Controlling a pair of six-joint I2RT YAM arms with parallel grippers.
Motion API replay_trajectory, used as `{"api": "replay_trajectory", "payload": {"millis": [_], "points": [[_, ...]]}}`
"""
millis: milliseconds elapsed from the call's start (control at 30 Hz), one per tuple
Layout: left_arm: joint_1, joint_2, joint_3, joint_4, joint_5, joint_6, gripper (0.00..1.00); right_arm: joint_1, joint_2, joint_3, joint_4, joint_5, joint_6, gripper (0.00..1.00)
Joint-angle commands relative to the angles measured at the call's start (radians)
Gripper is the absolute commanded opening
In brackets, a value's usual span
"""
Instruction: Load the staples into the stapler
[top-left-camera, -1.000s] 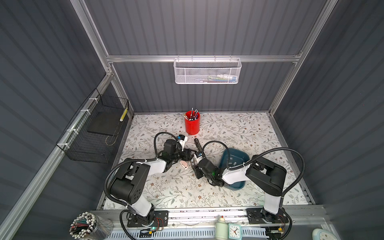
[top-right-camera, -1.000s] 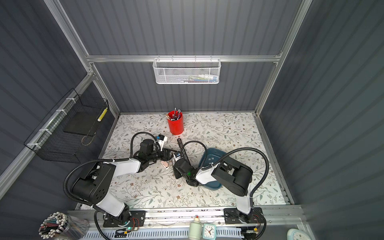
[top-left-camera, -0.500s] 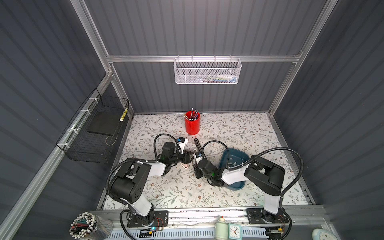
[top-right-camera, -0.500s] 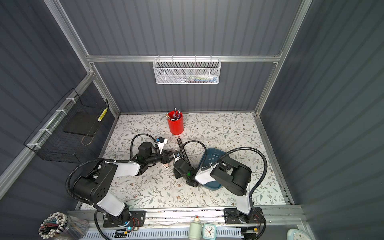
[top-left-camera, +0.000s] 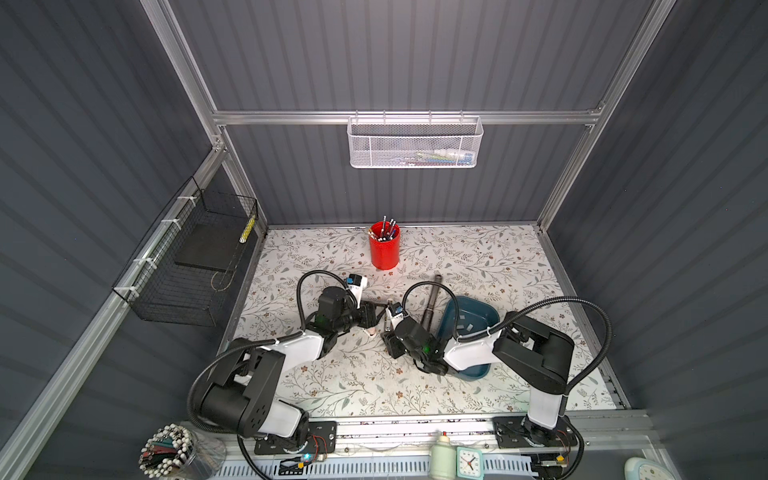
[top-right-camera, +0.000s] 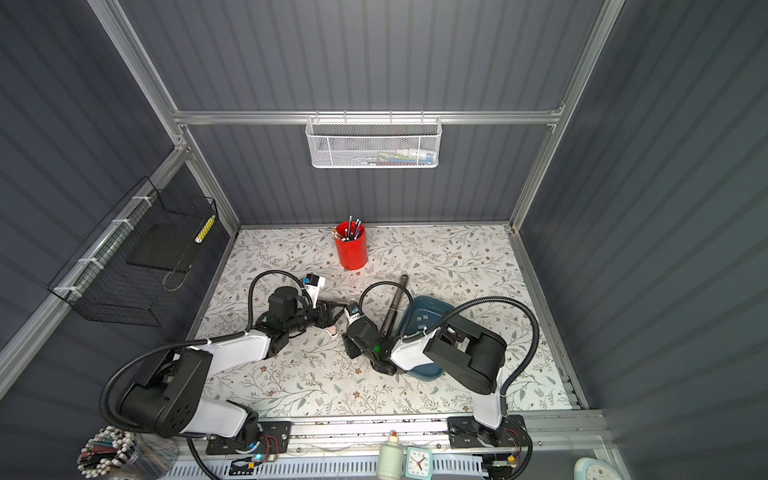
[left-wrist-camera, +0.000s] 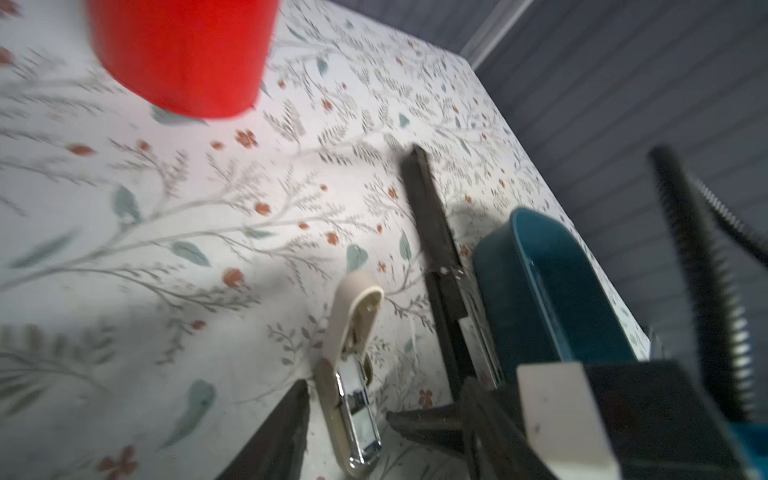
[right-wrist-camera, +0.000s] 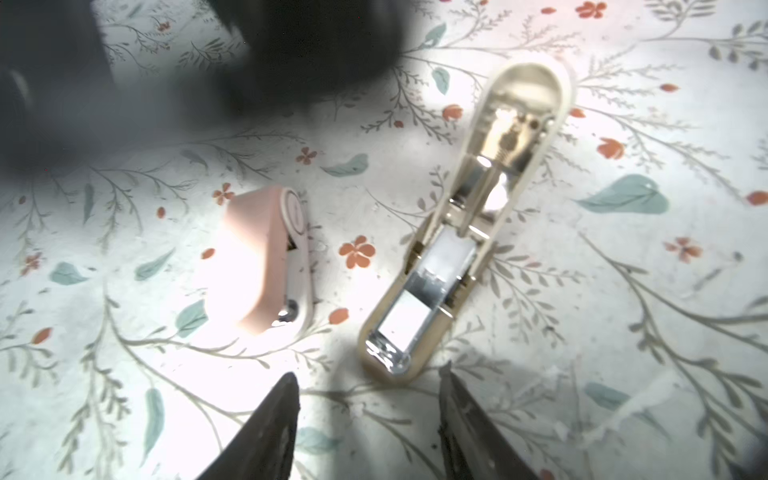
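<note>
Up top in both top views, catching the left claw (top-left-camera: 378, 316) and right claw (top-left-camera: 388, 336) almost nose to nose, with the staples (top-left-camera: 467, 323) lying loose in the blue tray (top-left-camera: 478, 370) back behind the right claw, a long black bar (top-left-camera: 430, 299) alongside it. Over to the left wrist: jaws apart, held above the cream stapler (left-wrist-camera: 353, 374), flipped open, no contact. On to the right wrist: jaws apart, clamping nothing, stapler just ahead, pink gadget (right-wrist-camera: 266, 262) off to one side
</note>
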Motion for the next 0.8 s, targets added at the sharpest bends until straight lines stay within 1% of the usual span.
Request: {"api": "replay_trajectory", "payload": {"millis": [0, 67, 200, 533, 633, 767], "points": [[0.062, -0.063, 0.043, -0.133, -0.113, -0.055, 0.59, 0.0, 0.042, 0.051, -0.101, 0.086, 0.053, 0.57], [0.073, -0.091, 0.052, -0.176, -0.132, -0.049, 0.6, 0.002, 0.062, 0.085, -0.156, 0.117, 0.07, 0.57], [0.074, -0.116, 0.038, -0.186, -0.145, -0.038, 0.61, 0.002, 0.063, 0.095, -0.184, 0.153, 0.085, 0.58], [0.076, -0.115, 0.054, -0.187, -0.143, -0.03, 0.62, 0.003, 0.133, 0.194, -0.27, 0.156, 0.078, 0.58], [0.077, -0.108, 0.06, -0.187, -0.138, -0.035, 0.62, 0.002, 0.153, 0.209, -0.272, 0.153, 0.072, 0.54], [0.08, -0.095, 0.067, -0.192, -0.13, -0.039, 0.62, 0.003, 0.148, 0.194, -0.262, 0.137, 0.059, 0.44]]}}
